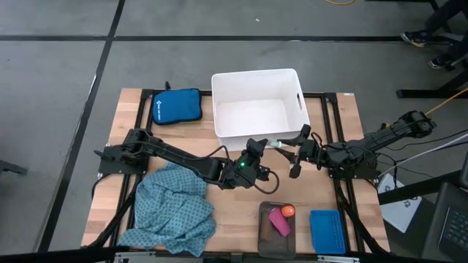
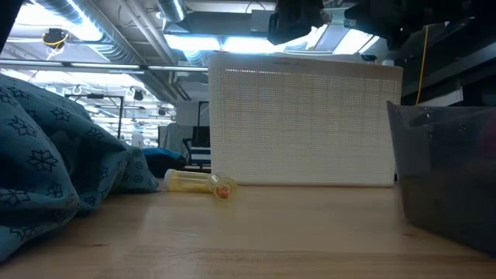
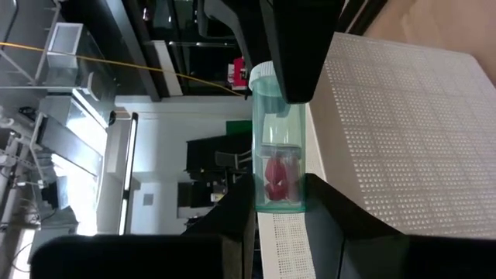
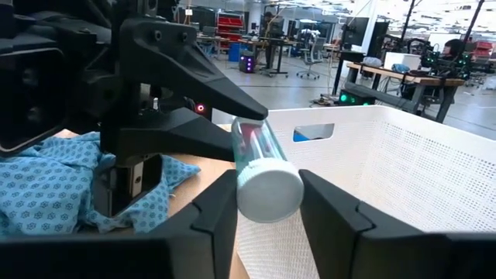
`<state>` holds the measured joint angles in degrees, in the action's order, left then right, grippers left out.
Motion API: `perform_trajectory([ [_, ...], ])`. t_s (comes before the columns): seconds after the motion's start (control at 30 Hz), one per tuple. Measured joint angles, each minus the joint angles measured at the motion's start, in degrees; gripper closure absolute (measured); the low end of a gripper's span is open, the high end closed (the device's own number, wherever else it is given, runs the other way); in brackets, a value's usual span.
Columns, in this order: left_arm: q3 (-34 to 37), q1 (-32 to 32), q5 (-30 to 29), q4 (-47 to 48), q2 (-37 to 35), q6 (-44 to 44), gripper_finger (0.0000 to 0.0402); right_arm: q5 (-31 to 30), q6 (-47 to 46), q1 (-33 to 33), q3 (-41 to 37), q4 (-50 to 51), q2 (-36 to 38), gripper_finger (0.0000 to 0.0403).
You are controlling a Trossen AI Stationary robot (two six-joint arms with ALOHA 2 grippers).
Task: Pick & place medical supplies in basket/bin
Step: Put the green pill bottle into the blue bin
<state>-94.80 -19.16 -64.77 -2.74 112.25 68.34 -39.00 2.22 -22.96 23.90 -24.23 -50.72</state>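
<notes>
Nearest the front edge of the table (image 1: 241, 193), the small blue ribbed basket (image 1: 327, 231) is sitting beside the flat dark-grey tray (image 1: 265, 237), which is holding a pink piece (image 1: 279, 220) and an orange piece (image 1: 288, 210). To their left the teal-blue dotted cloth (image 1: 172, 208) is lying rumpled on the wood. In the low view a small yellowish vial (image 2: 203, 183) is lying on its side on the tabletop, between the cloth and the tub. Farther back, at mid-table, the two arms are meeting just in front of the white tub (image 1: 257, 104). The left gripper (image 3: 277, 205) is clamping its jaws on the base end of a clear tube (image 3: 277, 159) with something red inside. The right gripper (image 4: 267, 203) is reaching in from the other side, its fingers (image 4: 335, 213) lying to either side of the tube's white capped end; whether they are already pressing on it cannot be told. The tube is hanging in the air between both grippers, just beside the tub's near wall. Beyond them, the tub is standing at the back of the table, with the royal-blue zip pouch (image 1: 176, 107) lying just to its left.
</notes>
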Motion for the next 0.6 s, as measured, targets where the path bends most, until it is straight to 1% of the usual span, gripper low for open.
perform_trajectory([
  [0.13,0.02,0.0,-0.04,0.18,0.02,-0.07,0.0323,0.0,0.0,-0.02,0.0,0.02,0.0,0.0281],
  [0.23,0.02,-0.04,-0.08,0.97,0.03,-1.23,0.0305,0.11,0.0,0.0,0.0,0.02,0.0,0.0272],
  [0.3,0.03,-0.27,-0.34,3.94,-0.42,-3.77,0.0289,0.21,0.17,0.0,0.0,0.12,0.0,0.0268],
  [0.4,0.13,-0.41,-0.35,11.24,-2.2,-11.73,0.0264,0.01,0.17,-0.02,0.0,0.24,0.02,0.0271],
  [0.5,0.1,-0.72,0.09,20.34,-4.98,-23.17,0.0246,0.02,0.17,-0.01,0.0,0.24,0.02,0.0281],
  [0.6,0.09,-0.97,0.7,30.74,-7.93,-35.55,0.0237,0.02,0.2,-0.01,0.0,0.24,0.02,0.0283],
])
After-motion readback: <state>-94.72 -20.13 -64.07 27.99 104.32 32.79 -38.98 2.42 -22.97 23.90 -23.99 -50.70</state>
